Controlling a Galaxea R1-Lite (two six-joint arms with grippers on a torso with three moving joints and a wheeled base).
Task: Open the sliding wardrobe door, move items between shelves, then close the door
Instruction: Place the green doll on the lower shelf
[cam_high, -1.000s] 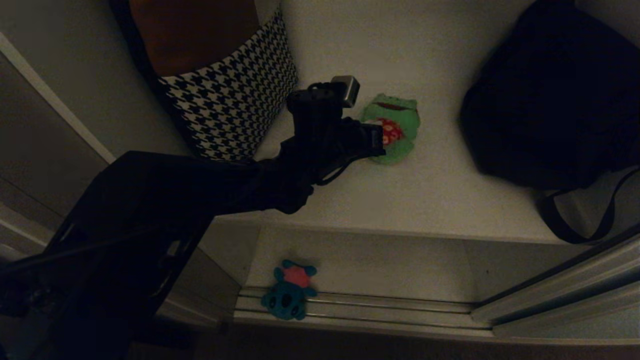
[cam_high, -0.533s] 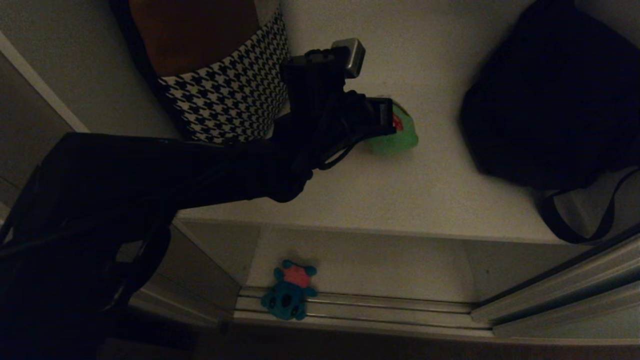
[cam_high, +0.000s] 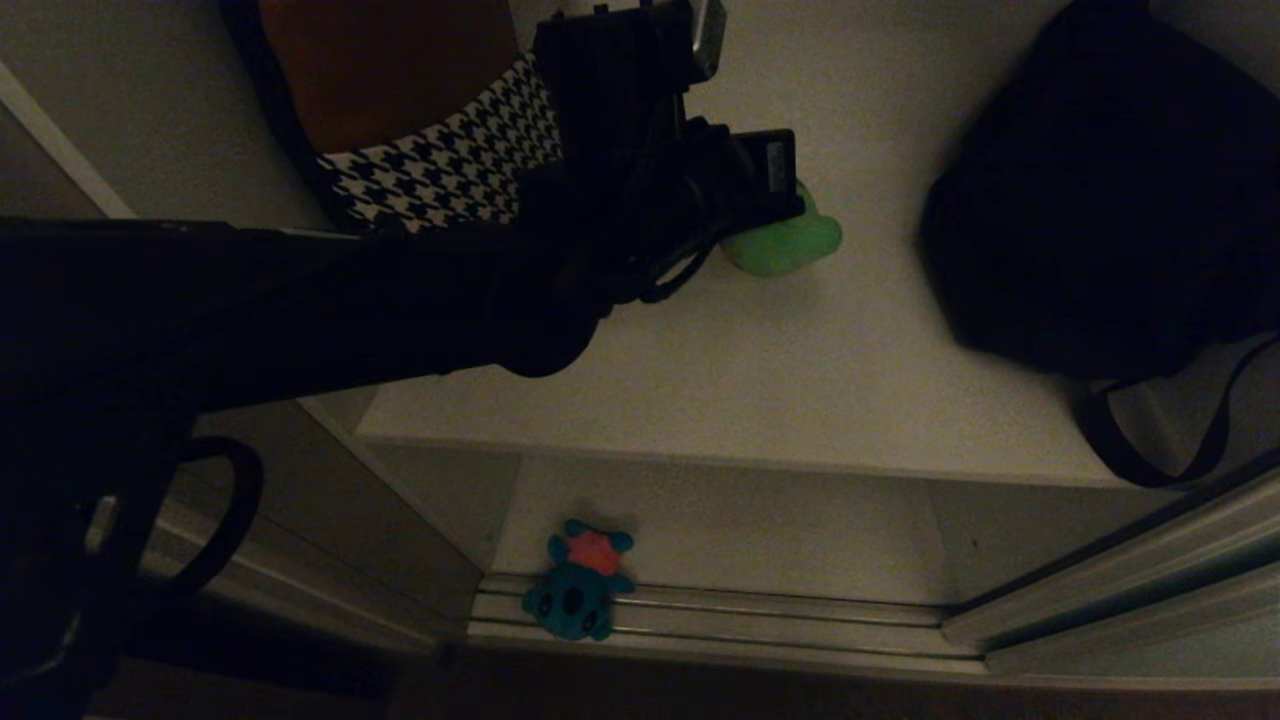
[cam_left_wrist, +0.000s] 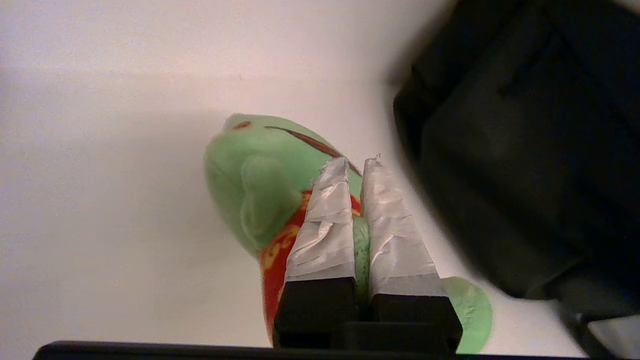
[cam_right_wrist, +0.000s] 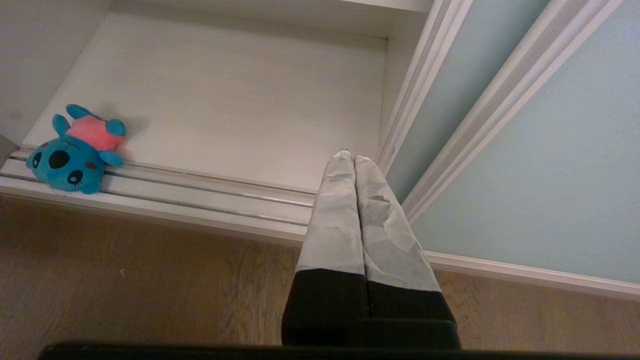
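Note:
My left gripper (cam_left_wrist: 357, 167) is shut on the bright green frog plush (cam_left_wrist: 250, 180), pinching a fold of it beside the red patch. In the head view the plush (cam_high: 785, 245) hangs under the gripper, off the upper shelf (cam_high: 850, 380). The teal plush (cam_high: 580, 585) with the pink patch lies on the ribbed track at the front of the lower shelf (cam_high: 760, 530); it also shows in the right wrist view (cam_right_wrist: 75, 150). My right gripper (cam_right_wrist: 354, 157) is shut and empty, parked low over the wooden floor beside the pale sliding wardrobe door (cam_right_wrist: 550, 150).
A houndstooth bag (cam_high: 450, 170) stands at the back left of the upper shelf. A big black bag (cam_high: 1100, 200) fills its right side, its strap (cam_high: 1150, 460) trailing over the front edge. The door's frame (cam_high: 1100, 600) crosses the lower right.
My left arm has risen and swung toward the back of the shelf, carrying the green plush off the board. The teal plush and the bags have not moved.

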